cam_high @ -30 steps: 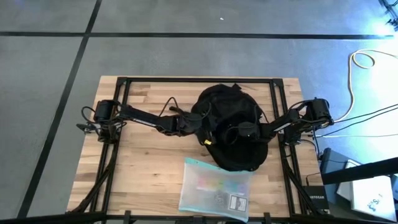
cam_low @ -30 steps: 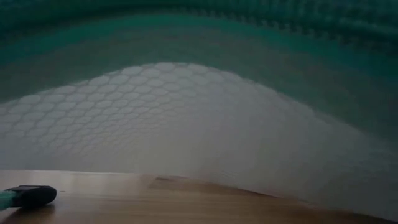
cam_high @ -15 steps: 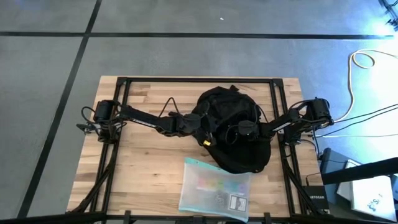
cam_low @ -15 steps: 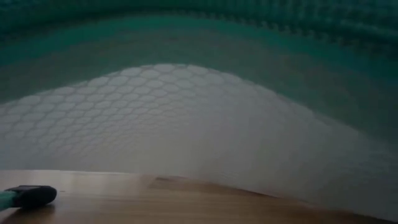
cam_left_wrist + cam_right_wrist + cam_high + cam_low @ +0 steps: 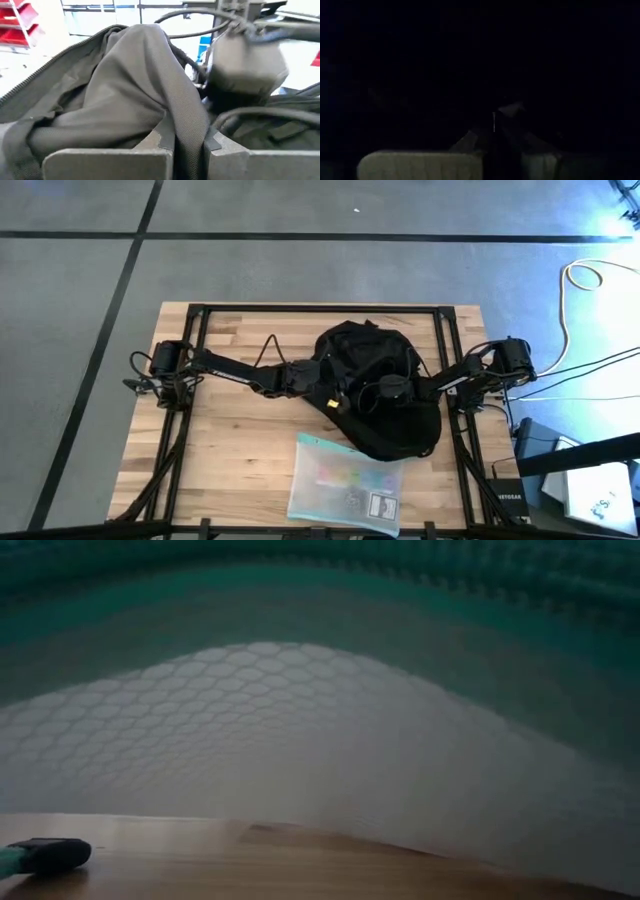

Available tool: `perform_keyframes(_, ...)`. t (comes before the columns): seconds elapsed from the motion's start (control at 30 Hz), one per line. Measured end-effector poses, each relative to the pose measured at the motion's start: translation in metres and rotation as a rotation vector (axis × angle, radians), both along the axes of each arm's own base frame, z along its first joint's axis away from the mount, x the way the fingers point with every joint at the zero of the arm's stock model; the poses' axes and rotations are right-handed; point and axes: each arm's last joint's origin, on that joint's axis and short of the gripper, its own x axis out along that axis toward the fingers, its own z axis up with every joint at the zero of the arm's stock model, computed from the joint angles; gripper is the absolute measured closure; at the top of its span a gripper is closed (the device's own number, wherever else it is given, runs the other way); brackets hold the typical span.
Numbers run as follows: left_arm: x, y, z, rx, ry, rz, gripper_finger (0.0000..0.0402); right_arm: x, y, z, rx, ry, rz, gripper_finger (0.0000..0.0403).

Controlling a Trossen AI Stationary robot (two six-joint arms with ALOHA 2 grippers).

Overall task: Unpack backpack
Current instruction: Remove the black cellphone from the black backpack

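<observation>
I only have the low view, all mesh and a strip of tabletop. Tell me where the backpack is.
Observer: The backpack lies mid-table, behind the zip pouch that fills your view.
Operator: Report the left gripper.
Observer: The left gripper is shut on a fold of the backpack's fabric at its left edge.
Operator: Now the right one.
Observer: The right gripper is down in the backpack from the right side; its wrist view is dark, so no held item shows.

One backpack (image 5: 380,395), one zip pouch (image 5: 345,483), one wooden table (image 5: 230,440), two arms: left gripper (image 5: 335,398), right gripper (image 5: 372,395). One white cable (image 5: 580,280) on floor.
</observation>
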Motion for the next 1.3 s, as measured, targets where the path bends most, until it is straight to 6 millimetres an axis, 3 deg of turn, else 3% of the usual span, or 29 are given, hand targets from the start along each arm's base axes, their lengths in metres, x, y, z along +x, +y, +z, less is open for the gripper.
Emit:
perform_keyframes(0.27,0.000,-0.001,-0.003,-0.011,0.035,-0.022,0.0393,-0.003,0.001,-0.010,0.065,0.077,0.022,0.0403)
perform_keyframes(0.37,0.000,-0.001,-0.002,0.047,0.051,-0.029,0.0369,-0.003,0.002,-0.009,0.064,0.066,0.025,0.0403)
perform_keyframes(0.6,-0.001,-0.003,0.001,0.128,0.067,-0.067,0.0217,-0.003,0.002,-0.010,0.074,0.075,0.042,0.0403)
perform_keyframes(0.77,-0.013,-0.003,0.023,0.107,0.073,-0.116,0.0088,-0.004,0.002,-0.012,0.079,0.088,0.039,0.0403)
perform_keyframes(0.9,-0.028,-0.002,0.044,0.135,0.086,-0.126,0.0023,-0.004,0.002,-0.011,0.079,0.079,0.040,0.0403)
perform_keyframes(1.07,-0.056,0.002,0.060,0.230,0.253,-0.038,0.0007,-0.004,0.003,-0.011,0.088,0.079,0.036,0.0403)
perform_keyframes(1.2,-0.080,0.012,0.053,0.241,0.380,0.050,0.0006,-0.004,0.003,-0.011,0.088,0.079,0.035,0.0403)
perform_keyframes(1.3,-0.099,0.028,0.047,0.197,0.371,0.130,0.0006,-0.004,0.003,-0.011,0.088,0.077,0.035,0.0403)
